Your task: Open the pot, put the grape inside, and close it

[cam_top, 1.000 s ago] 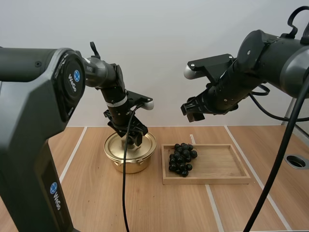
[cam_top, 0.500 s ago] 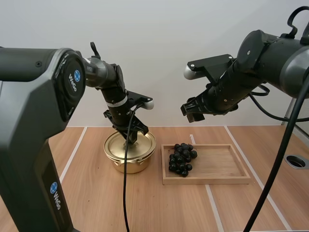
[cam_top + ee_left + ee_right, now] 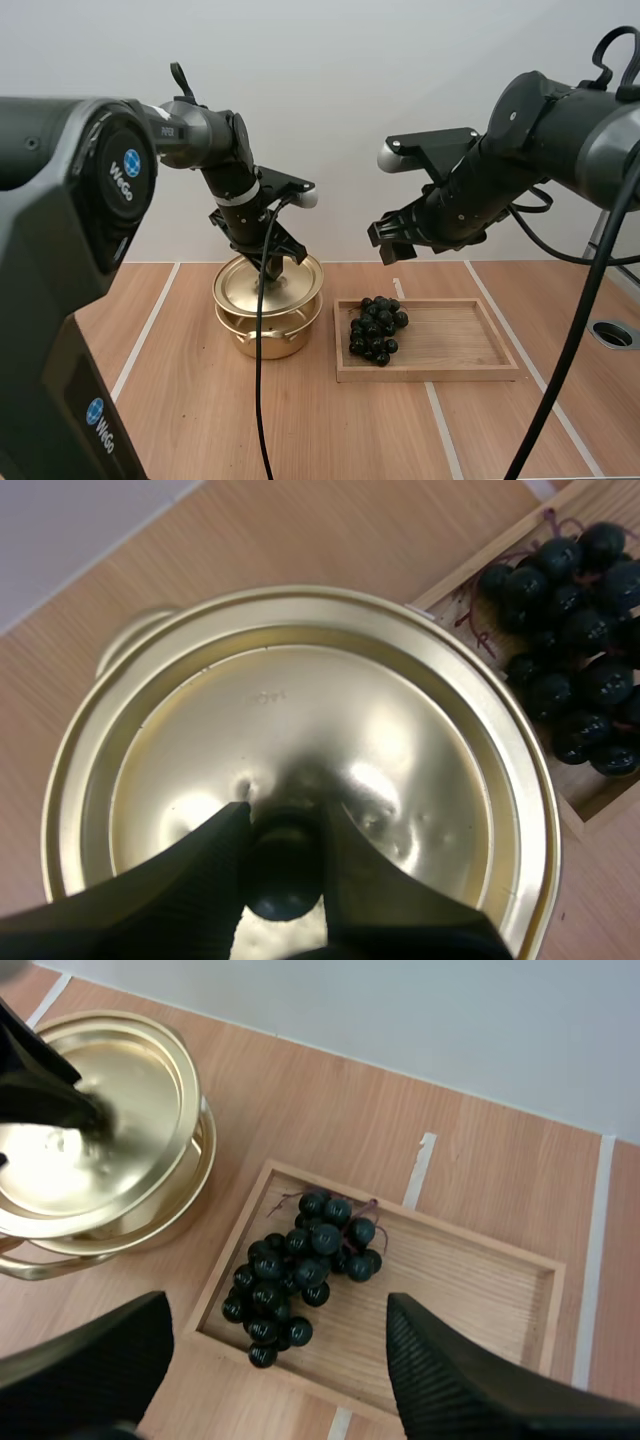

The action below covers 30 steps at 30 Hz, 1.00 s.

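Step in hand: lid off.

- The left gripper [image 3: 285,825] pinches the dark knob [image 3: 283,885] at the lid's centre, one finger on each side.
- The lid [image 3: 245,285] hangs just above the pot [image 3: 262,338], apart from its rim and slightly tilted.
- In the right wrist view the lid sits off-centre over the pot, with part of the pot's rim showing beneath.

How to do it well, as I judge it:

- Hold the pinch firm. The knob is small and round and could roll in the jaws.
- Raise the lid straight until it is well above the pot.
- Carry it to the table [image 3: 180,400] on the side of the pot away from the tray [image 3: 470,345], which leaves the way from grapes to pot open.
- Hold the lid level, since a swing could clip the rim and shove the pot.
- Set it down softly.

The right gripper [image 3: 390,240] is spread wide and empty. It hovers high, beyond the pot on the tray side.

The grapes [image 3: 300,1260] are one bunch, near-black and glossy, with thin reddish stems. They lie in the tray at the end nearest the pot, and the tray stands just beside the pot.

The pot is gold, shiny and shallow, with a side handle. The lid hides its inside.
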Each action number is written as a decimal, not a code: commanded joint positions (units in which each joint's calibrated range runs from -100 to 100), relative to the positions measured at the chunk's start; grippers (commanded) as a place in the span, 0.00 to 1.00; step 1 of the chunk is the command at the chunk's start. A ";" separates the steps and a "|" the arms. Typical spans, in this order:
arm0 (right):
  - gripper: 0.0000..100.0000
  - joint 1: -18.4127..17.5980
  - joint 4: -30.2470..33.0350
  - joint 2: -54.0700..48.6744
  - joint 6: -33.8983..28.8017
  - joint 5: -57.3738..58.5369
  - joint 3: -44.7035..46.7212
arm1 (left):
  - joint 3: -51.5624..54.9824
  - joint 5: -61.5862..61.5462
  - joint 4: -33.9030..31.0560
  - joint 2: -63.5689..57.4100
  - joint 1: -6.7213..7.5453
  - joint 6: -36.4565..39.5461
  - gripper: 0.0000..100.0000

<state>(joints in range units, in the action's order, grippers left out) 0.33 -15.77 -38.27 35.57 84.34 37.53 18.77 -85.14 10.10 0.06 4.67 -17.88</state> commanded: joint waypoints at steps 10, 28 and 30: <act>1.00 0.16 -1.26 -0.30 -0.14 -4.73 2.26 | -6.82 -4.25 -0.04 -18.32 0.16 0.63 0.00; 1.00 0.16 -5.52 25.09 -0.51 -9.42 -5.25 | -7.00 -6.38 0.34 -35.27 0.16 2.68 0.00; 1.00 0.16 -6.30 27.47 -0.51 -7.31 -7.07 | -7.00 -6.79 0.44 -36.25 0.16 2.80 0.00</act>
<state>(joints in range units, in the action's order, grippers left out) 0.33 -20.93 -12.56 35.17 74.70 32.28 12.47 -91.44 9.75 -34.97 4.67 -15.87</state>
